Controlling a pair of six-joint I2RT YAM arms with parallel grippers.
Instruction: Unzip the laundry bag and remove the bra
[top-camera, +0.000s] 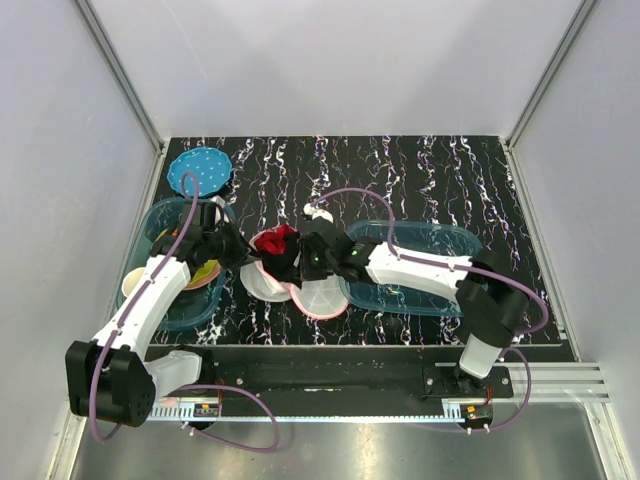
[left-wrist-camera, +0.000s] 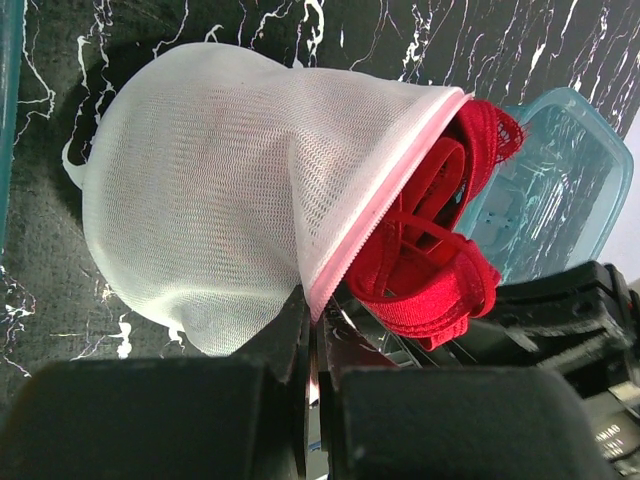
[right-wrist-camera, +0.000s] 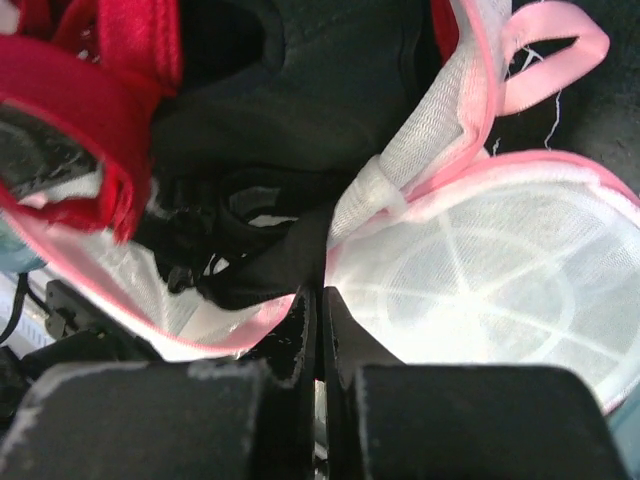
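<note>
Mid-way across the black marbled table (top-camera: 450, 170): laundry bag (top-camera: 262, 285), unzipped, two white mesh halves splayed side by side, pink zipper trim (left-wrist-camera: 385, 195) around each rim. Spilling from the opening toward 12 o'clock in the overhead view: red bra (top-camera: 276, 240), partly inside and partly out, black parts (right-wrist-camera: 290, 110) bunched at the mouth.

Reaching in from 9 o'clock: left gripper (top-camera: 240, 253), fingers (left-wrist-camera: 288, 350) pressed together with no gap, clamped on the trim at the upper-left edge of the domed half. Reaching in from 3 o'clock: right gripper (top-camera: 312, 258), its fingers likewise closed tight, tips right where black fabric meets the pink rim of the flatter half. Impossible to tell which of the two is pinched there. Both grippers just beside one another over the bag.

At 3 o'clock of the bag, just beside it and under the right arm: clear teal container (top-camera: 430, 240). At 9 o'clock: second clear bin (top-camera: 150, 215) with yellow and orange items (top-camera: 205, 272) inside. At 11 o'clock, near the table's far left corner: blue dotted disc (top-camera: 200, 170).
</note>
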